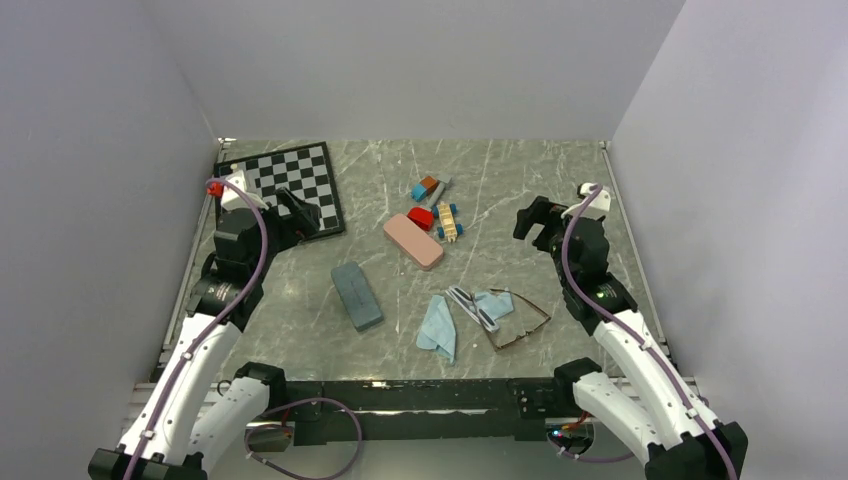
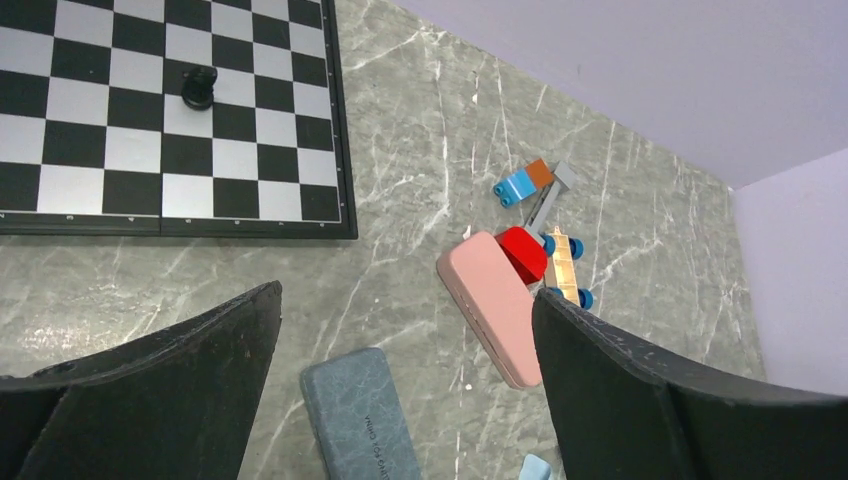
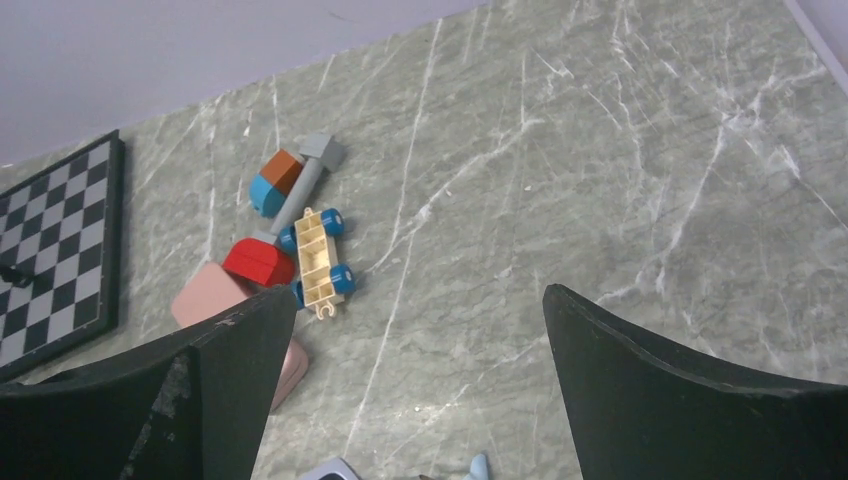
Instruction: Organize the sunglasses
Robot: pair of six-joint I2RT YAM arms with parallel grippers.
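Grey desk (image 1: 540, 170) holds the reddish-brown sunglasses (image 1: 520, 320) and pale sunglasses (image 1: 473, 306) close together on my side of the pink case (image 1: 413, 241), my left end effector (image 1: 305, 215) and right end effector (image 1: 530, 220) flanking that case, jaws spread wide, empty, well apart from both pairs.

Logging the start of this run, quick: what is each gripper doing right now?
Left gripper: jaws open, holding nothing.
Right gripper: jaws open, holding nothing.
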